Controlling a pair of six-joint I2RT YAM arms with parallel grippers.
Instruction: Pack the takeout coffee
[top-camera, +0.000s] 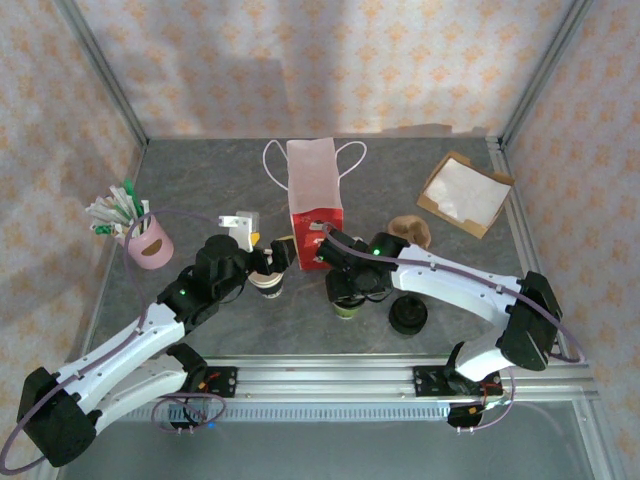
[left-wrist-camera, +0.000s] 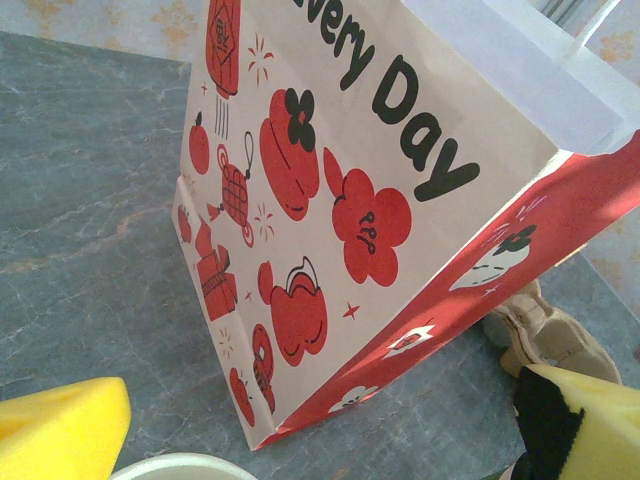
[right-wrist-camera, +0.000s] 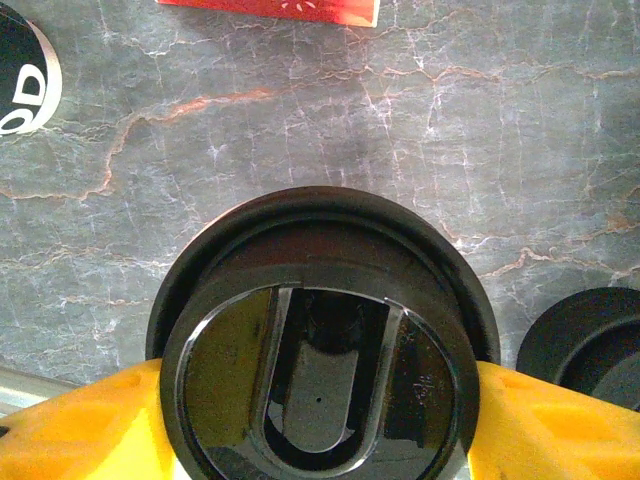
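Top external view: a grey marbled table is seen from above, with both arm bases at 6 o'clock.
Task item: the takeout coffee stands upright just right of the table's centre, with its black lid fitted.
Right gripper: it is set over the takeout coffee. In the right wrist view, its yellow fingers are pressed against the lid's rim at 9 and 3 o'clock, so the cup is clamped.
Left gripper: the jaws are held wide apart. A lidless cup stands below and between them, and it is not gripped.
Lidless cup position: it is at 9 o'clock of the takeout coffee, near it but apart.
Paper bag: the red-and-white bag stands upright at 12 o'clock of both cups, with white handles splayed at its mouth.
Stack of black lids: it is placed at 3 o'clock of the takeout coffee, near but not touching.
Pink cup: it holds sachets and is located at the table's 9 o'clock edge.
Cardboard tray: it lies flat at the table's 2 o'clock corner.
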